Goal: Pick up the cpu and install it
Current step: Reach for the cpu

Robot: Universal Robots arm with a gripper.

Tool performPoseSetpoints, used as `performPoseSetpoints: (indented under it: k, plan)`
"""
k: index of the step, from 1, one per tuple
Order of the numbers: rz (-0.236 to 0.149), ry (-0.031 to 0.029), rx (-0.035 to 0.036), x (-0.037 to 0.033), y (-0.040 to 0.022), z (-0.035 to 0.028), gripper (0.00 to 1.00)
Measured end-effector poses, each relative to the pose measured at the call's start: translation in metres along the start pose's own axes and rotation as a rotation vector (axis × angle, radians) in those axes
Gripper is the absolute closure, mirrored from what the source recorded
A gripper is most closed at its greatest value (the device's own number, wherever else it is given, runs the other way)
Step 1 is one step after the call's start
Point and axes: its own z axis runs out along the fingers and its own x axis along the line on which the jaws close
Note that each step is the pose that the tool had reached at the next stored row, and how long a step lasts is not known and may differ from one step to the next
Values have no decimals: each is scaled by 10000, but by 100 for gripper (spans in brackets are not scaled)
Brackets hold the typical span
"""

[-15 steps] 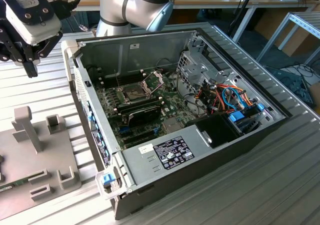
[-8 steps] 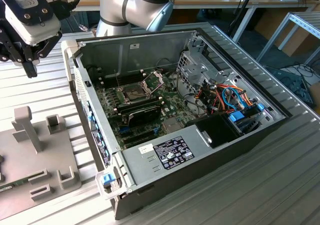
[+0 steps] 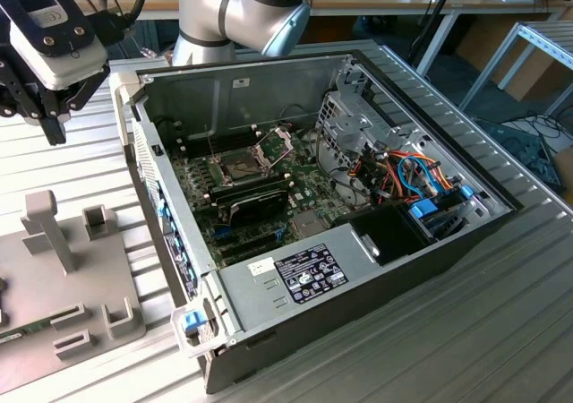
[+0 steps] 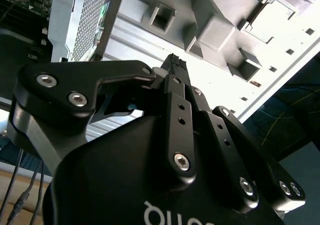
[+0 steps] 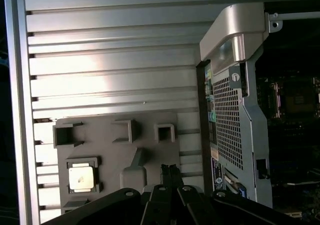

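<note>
Beside the open computer case [image 3: 224,81], on the exterior view's left of it, a grey holder plate [image 3: 89,269] lies flat on the slatted metal tabletop [image 3: 466,331]. The cpu [image 5: 81,177] sits in a square recess of that plate with its silver top facing up, on the part of the plate farther from the case. Nothing is touching it.

The tool [image 3: 55,134] hangs in the air above the tabletop, outside the case and near the case's corner. Both wrist views show its two fingers pressed together with nothing between them. In the first wrist view the fingertips [image 5: 170,169] point down at the plate, between the cpu and the case wall [image 5: 235,110] and well apart from the cpu. In the second wrist view the tool [image 4: 172,60] hangs over the plate's raised blocks and pockets.

Inside the case, the green motherboard [image 3: 304,188] lies flat, and the socket [image 3: 243,161] on it has its metal frame [image 3: 276,141] tilted up.
</note>
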Motion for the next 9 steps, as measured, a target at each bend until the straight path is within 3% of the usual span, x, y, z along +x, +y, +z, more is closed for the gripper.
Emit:
performPoseSetpoints:
  k: [9]
  plan:
    - [1,-1,-2,6,0,2,89]
